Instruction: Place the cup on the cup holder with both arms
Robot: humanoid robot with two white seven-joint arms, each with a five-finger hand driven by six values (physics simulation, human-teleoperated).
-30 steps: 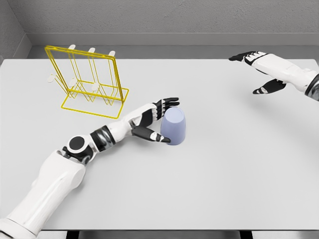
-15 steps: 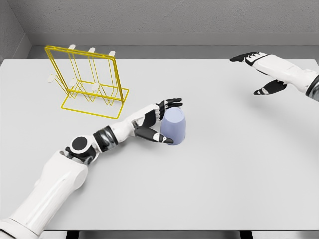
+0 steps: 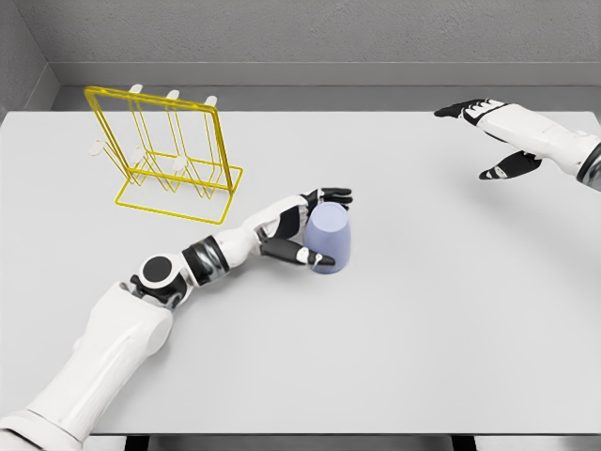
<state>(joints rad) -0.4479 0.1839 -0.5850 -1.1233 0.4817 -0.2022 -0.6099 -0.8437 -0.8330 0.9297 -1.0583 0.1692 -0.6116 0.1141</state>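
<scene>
The cup (image 3: pixel 330 239) stood upside down on the table (image 3: pixel 451 310), a little right of the middle and nearer the far edge than the near one. It was pale lavender, wider at its base on the surface and narrower at the top. The left hand (image 3: pixel 302 228) was open around the cup's left side: its black fingers (image 3: pixel 334 194) reached nearly straight past the far side and the thumb (image 3: pixel 315 256) pressed against the near side low down, but the hand did not yet grasp the cup. The left arm came in from the near left corner, its elbow bent above the table. The yellow wire holder (image 3: pixel 169 155) stood near the far left corner, well apart from the cup, upright on its rectangular base frame, with white-tipped pegs along its top and front. The right hand (image 3: pixel 496 136) hovered by the far right corner, fingers spread loosely and holding nothing, well apart from the cup.
</scene>
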